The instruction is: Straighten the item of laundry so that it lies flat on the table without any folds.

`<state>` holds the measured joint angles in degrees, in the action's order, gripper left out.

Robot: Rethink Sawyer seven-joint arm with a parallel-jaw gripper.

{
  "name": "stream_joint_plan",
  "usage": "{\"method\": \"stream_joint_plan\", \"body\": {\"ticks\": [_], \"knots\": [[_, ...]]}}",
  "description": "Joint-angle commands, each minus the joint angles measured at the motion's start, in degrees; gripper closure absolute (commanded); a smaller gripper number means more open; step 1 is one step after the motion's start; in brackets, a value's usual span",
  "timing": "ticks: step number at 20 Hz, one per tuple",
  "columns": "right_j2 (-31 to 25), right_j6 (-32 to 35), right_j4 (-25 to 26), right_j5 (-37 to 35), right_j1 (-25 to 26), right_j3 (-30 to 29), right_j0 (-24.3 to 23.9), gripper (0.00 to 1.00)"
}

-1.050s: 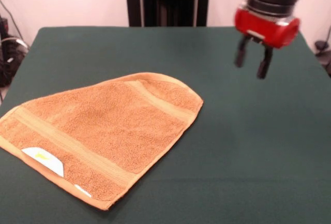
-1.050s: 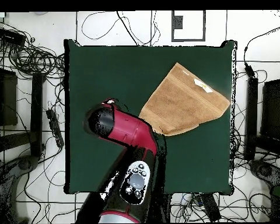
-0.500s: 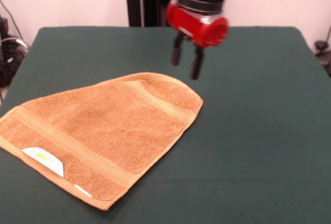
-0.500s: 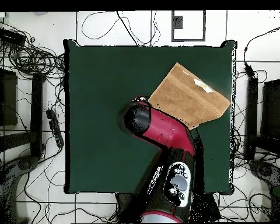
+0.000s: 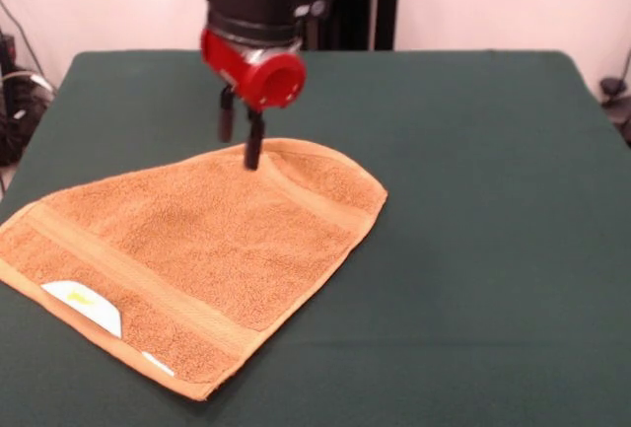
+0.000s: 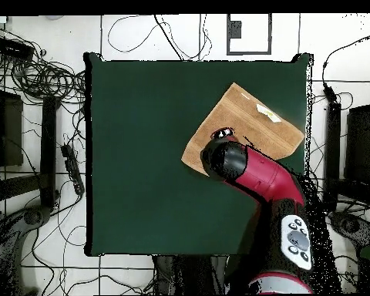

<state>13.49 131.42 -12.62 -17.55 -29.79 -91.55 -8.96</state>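
One towel lies on the green desk, spread out below and to the left of the gripper in the front view. Its far left corner is cut off by the picture's edge. A white label with yellow print sits near the towel's lower left edge, well away from the gripper; the print is too small to read. A second small white tab shows at the near edge. Woven bands run across the cloth, one beside the label and one under the gripper. The towel's end nearest the gripper has a rounded outline, not a square corner, so part of the cloth seems tucked under there; how much cannot be seen. The gripper hangs over that rounded end, its two dark fingers slightly apart, with nothing between them. The tips do not touch the cloth. From overhead, the red arm covers the gripper and the towel's lower part.
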Motion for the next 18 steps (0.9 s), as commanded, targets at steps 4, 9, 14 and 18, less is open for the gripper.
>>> {"method": "stream_joint_plan", "body": {"ticks": [4, 9, 14, 18], "knots": [[-12.45, 4.77, 3.64, 11.05, 10.44, -2.60, 1.96, 0.00], [-12.18, 5.06, 3.46, 11.35, 11.63, -1.74, 2.25, 0.00], [-12.59, 4.76, 3.79, 11.63, 11.74, -1.71, 1.88, 0.00], [-13.17, 4.91, 3.95, 12.32, 11.75, -1.98, 1.45, 0.00]]}}
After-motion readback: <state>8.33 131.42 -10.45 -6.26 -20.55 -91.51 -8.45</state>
